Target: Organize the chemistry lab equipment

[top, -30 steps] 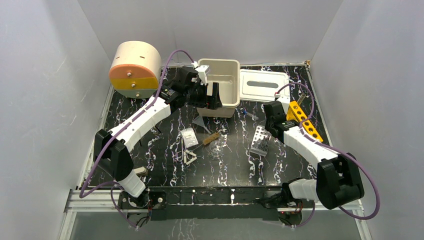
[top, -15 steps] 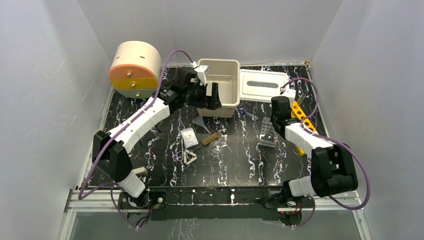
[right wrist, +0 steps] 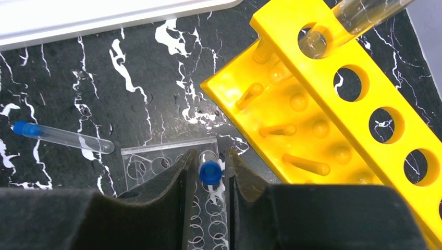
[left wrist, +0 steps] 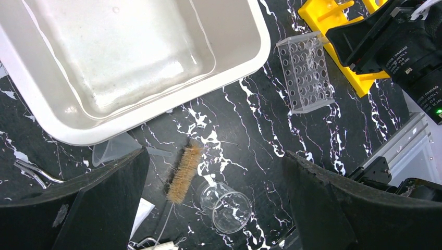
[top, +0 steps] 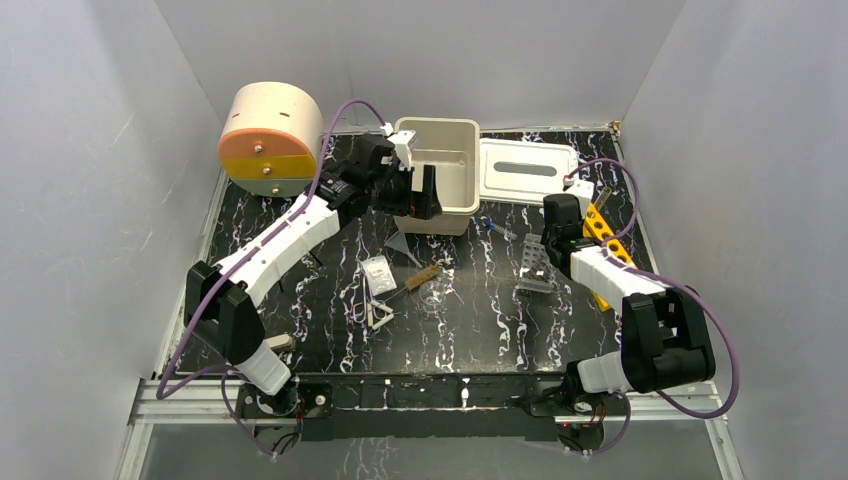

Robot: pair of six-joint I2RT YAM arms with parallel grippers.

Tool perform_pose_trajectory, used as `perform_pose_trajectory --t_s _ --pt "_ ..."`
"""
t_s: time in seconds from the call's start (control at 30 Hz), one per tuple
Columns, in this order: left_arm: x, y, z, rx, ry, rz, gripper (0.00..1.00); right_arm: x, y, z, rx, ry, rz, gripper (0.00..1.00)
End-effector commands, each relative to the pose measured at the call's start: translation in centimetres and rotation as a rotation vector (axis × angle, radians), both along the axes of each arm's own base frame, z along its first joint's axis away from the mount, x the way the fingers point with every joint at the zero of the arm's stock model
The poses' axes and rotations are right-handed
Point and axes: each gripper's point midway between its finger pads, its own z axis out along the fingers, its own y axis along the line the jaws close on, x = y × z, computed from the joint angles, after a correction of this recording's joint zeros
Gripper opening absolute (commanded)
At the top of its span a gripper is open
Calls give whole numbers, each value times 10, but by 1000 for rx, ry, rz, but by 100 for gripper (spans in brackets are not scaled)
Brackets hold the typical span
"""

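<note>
My right gripper point(top: 549, 240) is opening to let go of a blue-capped test tube point(right wrist: 210, 172) in the clear holed rack point(top: 533, 268), which also shows in the right wrist view point(right wrist: 156, 156). The yellow tube rack point(top: 606, 232) lies just to its right, with a clear tube point(right wrist: 359, 18) in one hole. My left gripper point(top: 415, 195) is open and empty, above the near edge of the white bin point(top: 440, 170). Below it lie a brush point(left wrist: 183, 172), a clear beaker point(left wrist: 225, 207) standing upright and a grey cone point(left wrist: 112, 148). A clear packet point(top: 377, 272) and a white triangle frame point(top: 380, 315) lie mid-table.
A second blue-capped tube point(right wrist: 62, 136) lies loose on the table left of the holed rack. The bin's white lid point(top: 527, 168) lies at the back right. The beige-and-orange drum point(top: 270, 140) stands at the back left. White walls close in three sides.
My right arm has moved a little to the right and forward, and the holed rack has shifted right and away from me. The left arm has not moved.
</note>
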Motion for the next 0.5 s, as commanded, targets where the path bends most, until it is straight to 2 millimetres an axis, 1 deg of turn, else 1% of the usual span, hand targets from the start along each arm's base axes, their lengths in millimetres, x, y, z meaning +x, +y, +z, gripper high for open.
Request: perform_pose_trajectory --t_s 0.0,0.1,0.17,0.23,0.27,0.3,0.37,0.4,0.43,0.47 --pt "-5 8 24 -17 -55 1 98 0 -7 8 10 -22 -51 38" --pt "-5 7 24 -18 -56 1 98 -1 -8 16 10 -15 -60 52" --pt "-5 8 26 -18 -60 2 98 1 -5 28 20 -25 -49 60" --pt "-4 9 27 -17 -65 7 98 3 -1 46 27 -33 -14 68" --pt "-4 10 28 -16 -66 15 98 5 3 61 34 -38 15 70" --pt "-4 11 29 -18 -65 28 98 5 10 76 42 -39 68 72" --pt "-1 15 31 -40 -29 83 98 8 29 109 39 -44 230 72" --pt "-1 17 31 -53 -4 100 98 12 42 118 34 -36 342 71" --pt "-1 17 32 -64 6 111 98 16 49 122 32 -31 387 71" --pt "-1 19 33 -73 14 124 98 23 62 123 39 -18 461 70"
